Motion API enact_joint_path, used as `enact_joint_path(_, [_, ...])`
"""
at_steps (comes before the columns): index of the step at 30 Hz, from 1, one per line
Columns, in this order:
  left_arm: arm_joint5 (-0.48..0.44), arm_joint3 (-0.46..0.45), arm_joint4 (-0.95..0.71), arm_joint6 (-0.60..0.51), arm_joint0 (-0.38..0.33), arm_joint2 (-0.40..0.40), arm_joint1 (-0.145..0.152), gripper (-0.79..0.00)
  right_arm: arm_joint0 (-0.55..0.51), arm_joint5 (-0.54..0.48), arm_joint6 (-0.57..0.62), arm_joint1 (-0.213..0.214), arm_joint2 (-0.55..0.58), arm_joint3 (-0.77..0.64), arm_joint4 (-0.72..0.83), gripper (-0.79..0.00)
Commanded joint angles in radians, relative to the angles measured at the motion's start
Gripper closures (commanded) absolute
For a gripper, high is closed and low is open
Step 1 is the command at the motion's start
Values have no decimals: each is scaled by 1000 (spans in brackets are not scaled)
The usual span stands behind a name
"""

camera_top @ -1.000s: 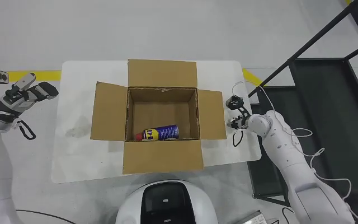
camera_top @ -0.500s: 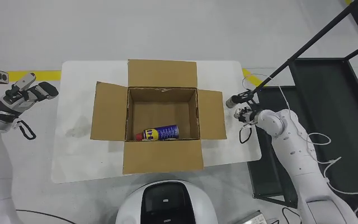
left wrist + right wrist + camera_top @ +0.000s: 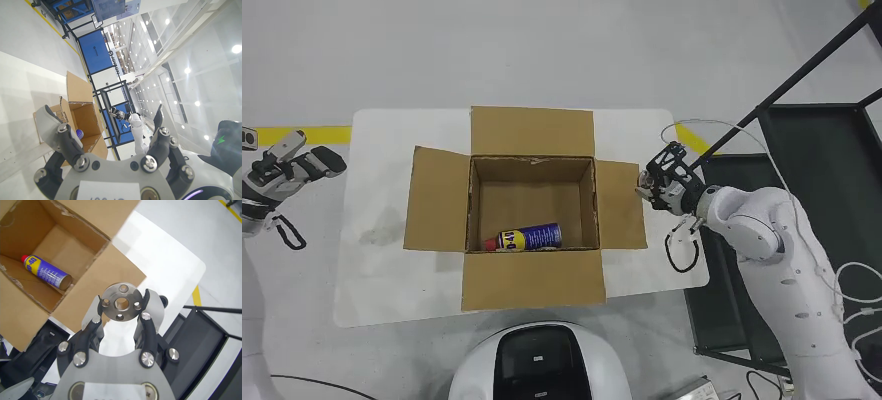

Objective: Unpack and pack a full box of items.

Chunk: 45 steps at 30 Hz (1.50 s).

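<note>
The right gripper holds a round metal ring with small holes in it, and its two fingers press on the ring from both sides. Seen from the top, the right gripper hangs over the outer edge of the right flap of the box. The box is brown, and all four flaps are folded out flat. It sits in the middle of the white table. Inside the box a blue and yellow spray can lies on its side on the bottom. It is close to the wall nearest the robot, and its red cap points to the left. From the right wrist the spray can shows down in the box, well apart from the ring. A black cart stands beside the table on the right. The left gripper has its fingers wide apart with nothing between them. From the top, the left gripper is far off to the left, past the table edge and over the grey floor
</note>
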Motion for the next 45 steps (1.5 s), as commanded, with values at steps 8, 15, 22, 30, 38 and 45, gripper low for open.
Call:
enact_joint_path(8, [0,0,0,0,0,0,0,-785,139,23,10,-23,-205,45,-21,0])
enact_joint_path(15, [0,0,0,0,0,0,0,-785,139,23,10,-23,-205,45,-21,0])
enact_joint_path(22, [0,0,0,0,0,0,0,-785,139,23,10,-23,-205,45,-21,0])
enact_joint_path(30, [0,0,0,0,0,0,0,-785,320,-2,62,-60,-428,126,-58,0])
enact_joint_path(38, [0,0,0,0,0,0,0,-785,617,73,84,-182,-785,437,-99,0])
enact_joint_path(45, [0,0,0,0,0,0,0,-785,731,120,77,-281,-944,670,-77,0])
